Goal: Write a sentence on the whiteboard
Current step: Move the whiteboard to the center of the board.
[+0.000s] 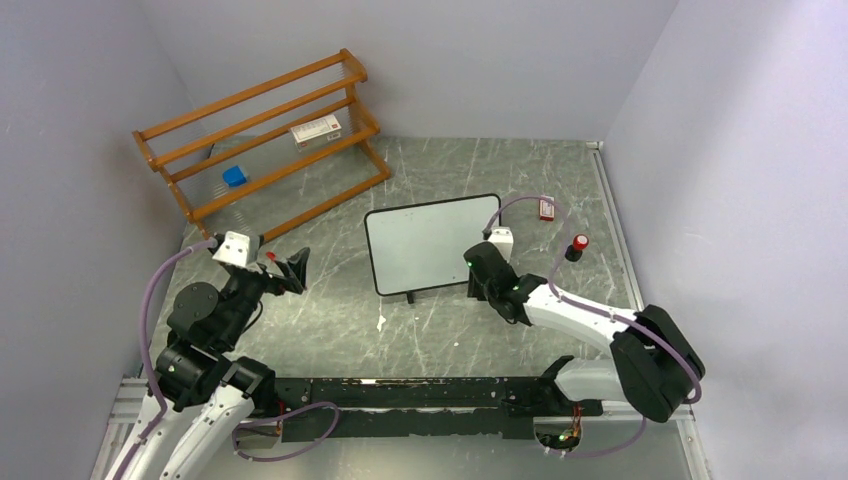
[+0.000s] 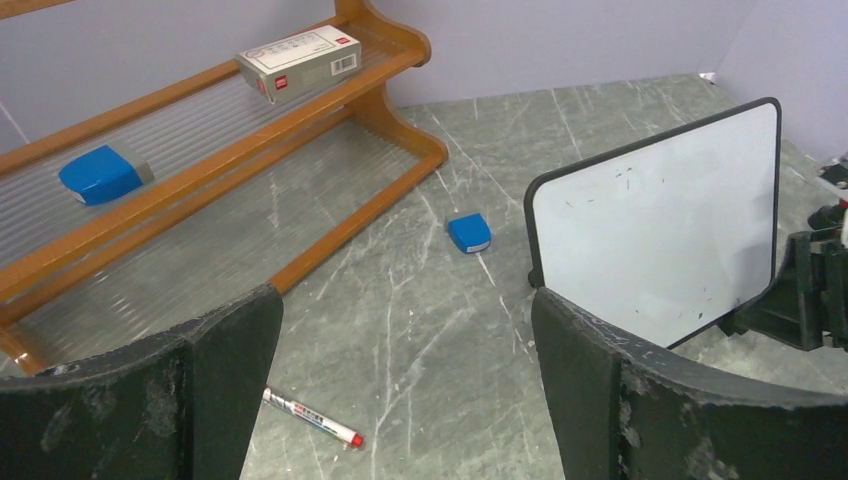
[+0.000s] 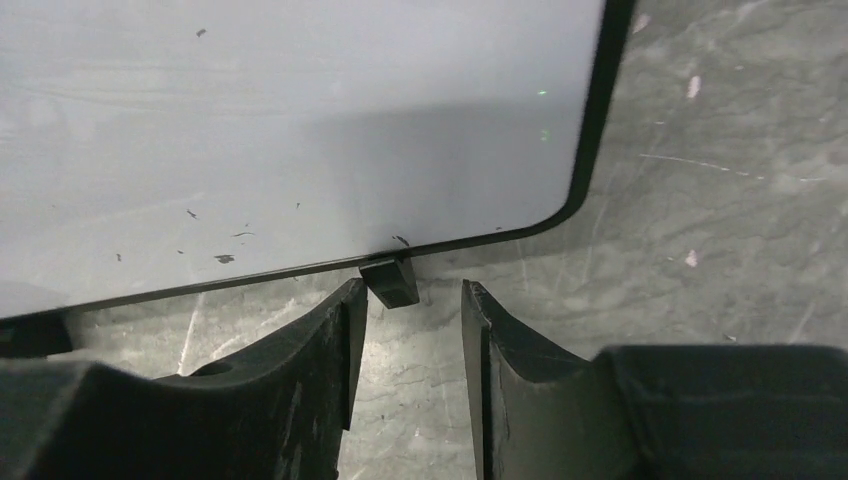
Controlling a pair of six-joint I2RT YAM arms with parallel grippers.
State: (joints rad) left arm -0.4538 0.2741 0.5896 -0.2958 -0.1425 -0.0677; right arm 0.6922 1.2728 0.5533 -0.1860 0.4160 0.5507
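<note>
A grey-green, marble-veined table (image 1: 470, 170) fills a small booth closed in by plain pale lavender walls at the back and on both sides. A slatted wooden rack (image 1: 262, 130) stands at the far left. It carries a white and red box (image 2: 300, 62) on an upper shelf and a blue block (image 2: 100, 172) on the same shelf. A second small blue block (image 2: 468, 232) lies on the table between the rack and the board, and a white marker with a red cap (image 2: 312, 418) lies nearer the arms. At the far right sits a small dark item with a red top (image 1: 578, 246).

The whiteboard (image 1: 432, 243) is near the middle of the table. Its white face is turned up toward the overhead camera and shows only a few tiny dark flecks. Its long axis runs left to right, with the right end a little farther from the arms than the left. It stands on its feet.

The left gripper (image 2: 405, 300) hovers over the table left of the board, its jaws spread wide and holding nothing. The right gripper (image 3: 410, 295) sits low at the board's near right corner. Its jaws are partly apart and empty, with one black foot (image 3: 390, 280) of the board just ahead of the gap between them.
</note>
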